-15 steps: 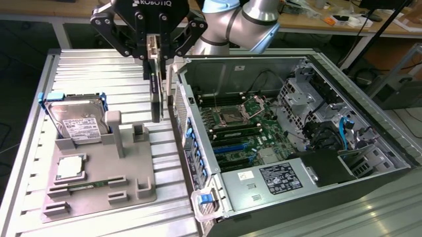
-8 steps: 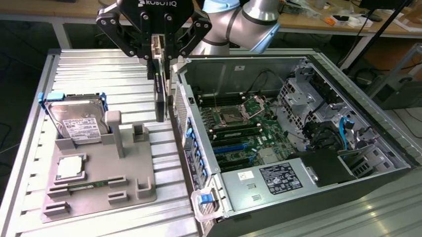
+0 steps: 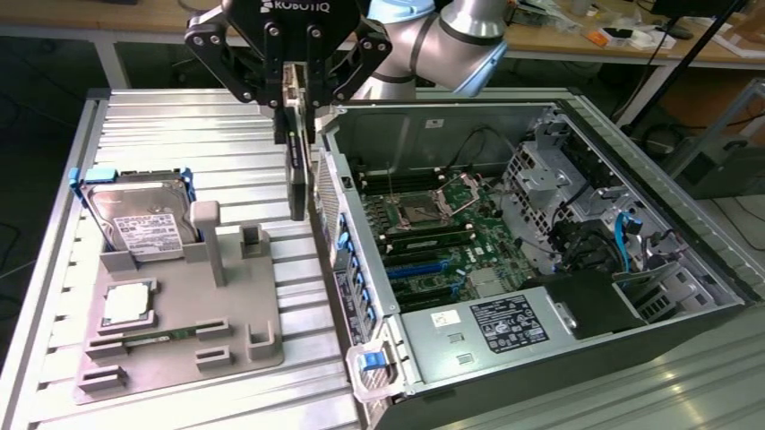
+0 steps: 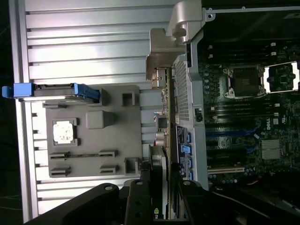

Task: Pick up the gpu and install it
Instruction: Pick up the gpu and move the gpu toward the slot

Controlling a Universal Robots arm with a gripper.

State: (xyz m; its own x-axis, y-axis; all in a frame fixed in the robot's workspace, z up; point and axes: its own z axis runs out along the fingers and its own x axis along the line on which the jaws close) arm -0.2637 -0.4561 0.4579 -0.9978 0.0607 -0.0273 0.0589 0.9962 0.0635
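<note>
In the exterior view my gripper (image 3: pixel 296 121) is shut on the gpu (image 3: pixel 297 179). The card hangs upright and edge-on below the fingers, a dark thin slab. It hovers over the gap between the grey holder plate (image 3: pixel 239 296) and the near side wall of the open computer case (image 3: pixel 329 206), close to that wall and outside the case. In the wrist view the gripper (image 4: pixel 161 192) clamps the gpu (image 4: pixel 159 159), seen along its edge, with silver metal at its far end. The motherboard (image 3: pixel 442 233) lies open inside the case.
On the grey holder plate stand a hard drive in a blue frame (image 3: pixel 138 210), a square processor (image 3: pixel 128 305) and a narrow memory stick (image 3: pixel 150 339). The case holds a power supply (image 3: pixel 502 327), drive cages and cables (image 3: pixel 586 224). Ribbed metal table (image 3: pixel 179 125) lies behind.
</note>
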